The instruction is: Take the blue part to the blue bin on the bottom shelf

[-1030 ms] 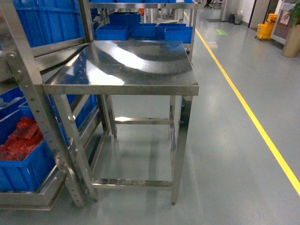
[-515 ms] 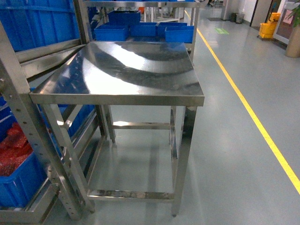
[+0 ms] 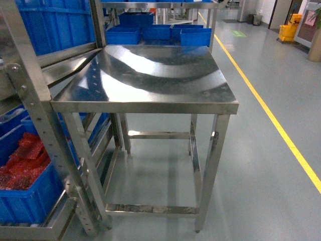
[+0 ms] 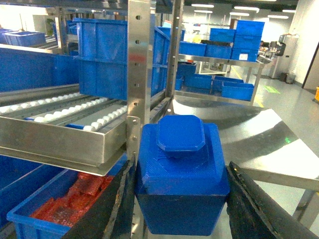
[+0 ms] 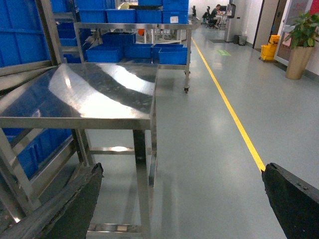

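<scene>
The blue part [image 4: 182,181], a blocky piece with an octagonal boss on top, is held clamped between the two dark fingers [image 4: 112,206] of the left gripper [image 4: 179,209], which press against its left and right sides; it is carried upright in the air, in front of a perforated steel upright [image 4: 138,74] of the rack. Behind and to the left of the part, a steel rack level with white rollers [image 4: 65,112] is seen, and below it a blue bin with red parts [image 4: 65,204] sits low in the rack. The right gripper [image 5: 182,199] is held level and spread wide with nothing between its fingers, which frame the grey floor [image 5: 209,149] and a yellow floor line [image 5: 227,107]. A stainless-steel table [image 3: 150,75] stands just beside the rack in the head view, with blue bins [image 3: 158,32] on a farther rack beyond it. Neither arm is visible in the head view. Compared with half a second ago, the table is seen shifted to the right in the head view, and more of the bin of red parts has come into sight at the left edge.
</scene>
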### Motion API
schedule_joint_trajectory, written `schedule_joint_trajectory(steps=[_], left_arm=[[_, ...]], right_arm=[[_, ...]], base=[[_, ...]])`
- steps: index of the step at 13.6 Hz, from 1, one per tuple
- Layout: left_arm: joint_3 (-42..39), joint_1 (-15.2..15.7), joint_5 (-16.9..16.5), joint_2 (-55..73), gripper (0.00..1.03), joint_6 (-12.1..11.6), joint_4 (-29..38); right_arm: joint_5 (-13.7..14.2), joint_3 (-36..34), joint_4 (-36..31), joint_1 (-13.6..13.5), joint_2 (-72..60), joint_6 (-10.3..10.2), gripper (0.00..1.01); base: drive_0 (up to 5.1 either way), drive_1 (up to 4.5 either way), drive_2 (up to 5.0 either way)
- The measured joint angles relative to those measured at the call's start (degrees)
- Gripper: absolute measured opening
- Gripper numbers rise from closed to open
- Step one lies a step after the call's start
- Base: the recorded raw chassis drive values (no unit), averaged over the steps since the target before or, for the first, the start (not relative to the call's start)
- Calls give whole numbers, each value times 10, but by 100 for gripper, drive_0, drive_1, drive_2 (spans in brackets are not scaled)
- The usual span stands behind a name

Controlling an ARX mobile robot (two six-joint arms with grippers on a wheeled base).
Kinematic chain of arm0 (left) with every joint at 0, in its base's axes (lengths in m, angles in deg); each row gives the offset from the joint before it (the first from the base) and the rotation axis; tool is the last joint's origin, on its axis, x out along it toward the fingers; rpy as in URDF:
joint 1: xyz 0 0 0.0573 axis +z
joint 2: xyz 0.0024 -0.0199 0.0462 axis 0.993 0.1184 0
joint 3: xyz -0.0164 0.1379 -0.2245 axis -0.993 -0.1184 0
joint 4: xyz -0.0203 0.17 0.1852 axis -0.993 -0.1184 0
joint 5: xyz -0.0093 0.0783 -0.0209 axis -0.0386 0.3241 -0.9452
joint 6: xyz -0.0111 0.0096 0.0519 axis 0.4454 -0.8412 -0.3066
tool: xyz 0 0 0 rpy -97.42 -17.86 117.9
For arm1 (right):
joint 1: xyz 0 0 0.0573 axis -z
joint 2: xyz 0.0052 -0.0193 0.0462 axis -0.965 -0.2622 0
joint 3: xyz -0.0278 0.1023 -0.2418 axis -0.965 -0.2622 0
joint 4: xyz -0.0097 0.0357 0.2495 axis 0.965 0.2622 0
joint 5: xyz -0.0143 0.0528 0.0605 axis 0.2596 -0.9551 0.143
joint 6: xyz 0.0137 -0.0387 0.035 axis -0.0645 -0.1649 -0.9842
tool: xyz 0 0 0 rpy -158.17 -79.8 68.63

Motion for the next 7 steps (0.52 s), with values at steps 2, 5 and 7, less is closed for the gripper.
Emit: schedule_joint_trajectory(steps=[2,5,7], left_arm=[[0,0,0,0,42,0,0],[0,0,0,0,42,0,2],[0,0,0,0,42,0,-1]], right_arm=[[0,0,0,0,0,0,98],[0,0,1,0,0,0,98],[0,0,1,0,0,0,98]], base=[[-480,257,257],[-490,249,249],[-494,246,246]])
